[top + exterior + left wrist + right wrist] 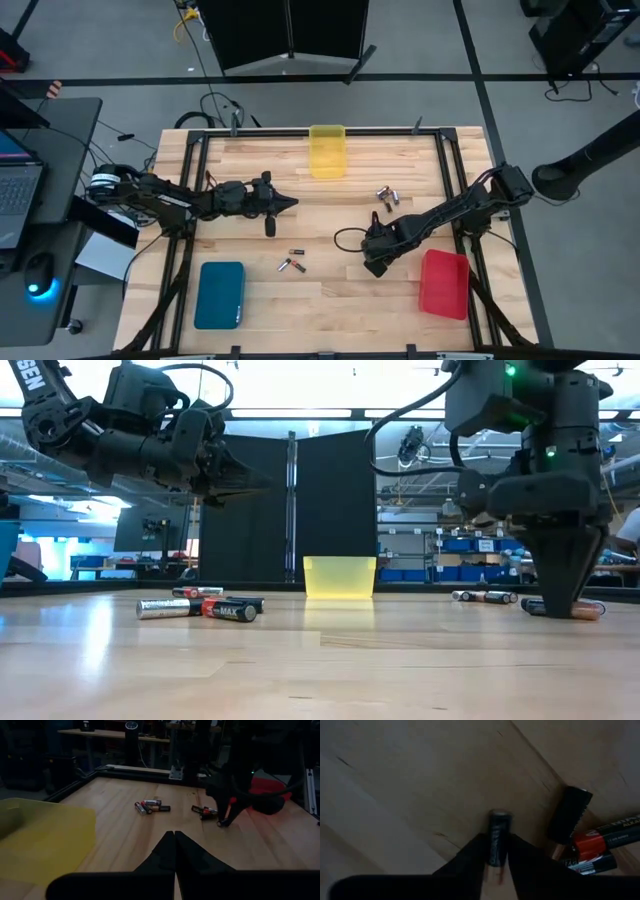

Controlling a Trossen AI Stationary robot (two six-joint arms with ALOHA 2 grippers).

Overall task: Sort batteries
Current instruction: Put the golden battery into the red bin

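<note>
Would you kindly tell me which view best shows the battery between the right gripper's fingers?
The right wrist view: the small dark cylindrical battery fills the gap between the right gripper fingers. The other views show only the gripper down at the table; the battery cannot be made out.

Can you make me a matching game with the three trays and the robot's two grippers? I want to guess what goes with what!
Things:
1. yellow tray
2. teal tray
3. red tray
4. left gripper
5. right gripper

Matches:
A. next to the right gripper
B. closed around a dark battery
C. at the table's far edge
D. shut, holding nothing
E. near corner on the left arm's side

Pairs: 1-C, 2-E, 3-A, 4-D, 5-B
</note>
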